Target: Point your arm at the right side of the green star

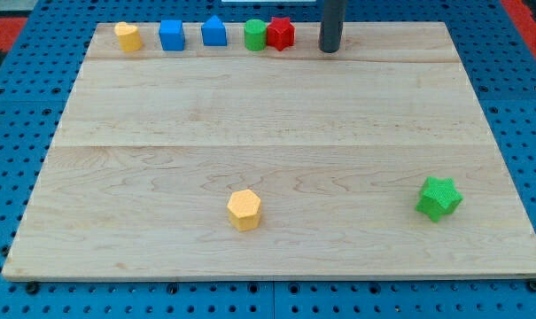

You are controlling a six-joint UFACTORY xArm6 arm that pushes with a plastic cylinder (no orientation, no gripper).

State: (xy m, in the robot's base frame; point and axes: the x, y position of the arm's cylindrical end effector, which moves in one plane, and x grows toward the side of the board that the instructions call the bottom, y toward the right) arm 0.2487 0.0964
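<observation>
The green star (pixel 439 198) lies near the board's lower right, apart from all other blocks. My tip (pixel 330 50) is at the view's top, on the far edge of the board, just right of the red star (pixel 281 34). The tip is far above and to the left of the green star and touches no block.
A row along the top edge holds a yellow block (pixel 128 36), a blue cube (pixel 171 35), a blue triangular block (pixel 213 32), a green cylinder (pixel 254 35) and the red star. A yellow hexagon (pixel 244 209) lies at the lower middle. The wooden board (pixel 276 124) rests on a blue pegboard.
</observation>
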